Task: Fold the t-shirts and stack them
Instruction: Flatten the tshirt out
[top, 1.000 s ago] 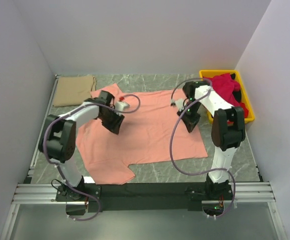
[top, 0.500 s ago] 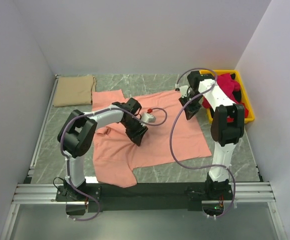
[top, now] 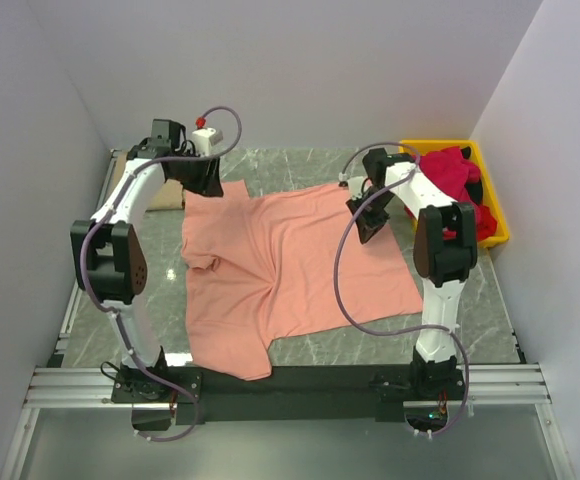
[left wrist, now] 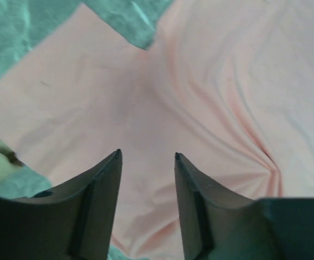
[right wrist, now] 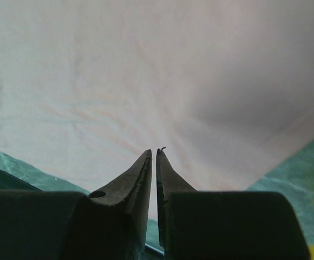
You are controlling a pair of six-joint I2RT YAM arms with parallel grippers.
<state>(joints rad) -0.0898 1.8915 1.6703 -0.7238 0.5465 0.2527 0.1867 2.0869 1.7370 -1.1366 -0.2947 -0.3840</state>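
A salmon-pink t-shirt (top: 300, 265) lies spread over the middle of the table, rumpled on its left side. My left gripper (top: 208, 180) hovers over the shirt's back-left corner. In the left wrist view this gripper (left wrist: 147, 156) is open, with mostly pink cloth (left wrist: 211, 97) below it. My right gripper (top: 364, 224) sits over the shirt's back-right part. Its jaws (right wrist: 153, 151) are shut to a thin slit and nothing is caught in them. A folded tan t-shirt (top: 168, 197) lies at the back left, mostly hidden by my left arm. Crimson-red t-shirts (top: 452, 172) are heaped in a bin.
A yellow plastic bin (top: 498, 232) stands at the back right against the wall. White walls close in the table on three sides. Bare marble table (top: 470, 300) shows in front of the bin and along the near edge.
My left arm swung from the shirt's middle to its back-left corner, and the shirt's left side is now bunched. The right gripper stayed shut and shifted slightly toward the shirt.
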